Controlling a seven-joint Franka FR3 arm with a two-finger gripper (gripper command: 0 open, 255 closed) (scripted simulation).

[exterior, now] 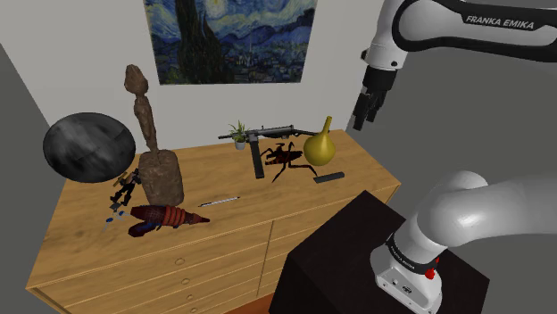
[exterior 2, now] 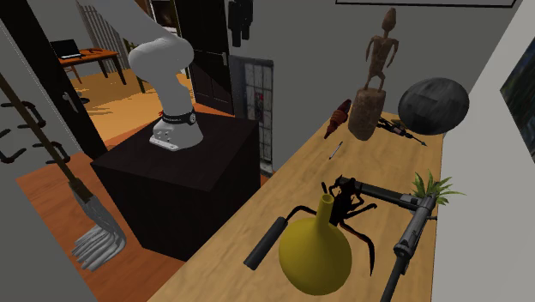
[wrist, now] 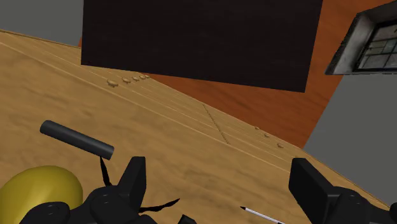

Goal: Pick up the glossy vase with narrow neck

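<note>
Vase (exterior: 320,145) (glossy yellow, narrow neck) stands upright on the wooden dresser (exterior: 250,214), right beside a black spider-like figure (exterior: 284,159), with a dark cylinder (exterior: 328,177) lying near its base. Gripper (exterior: 362,118) hangs well above the dresser's end, fingers spread wide, nothing between them, the vase off to one side.
</note>
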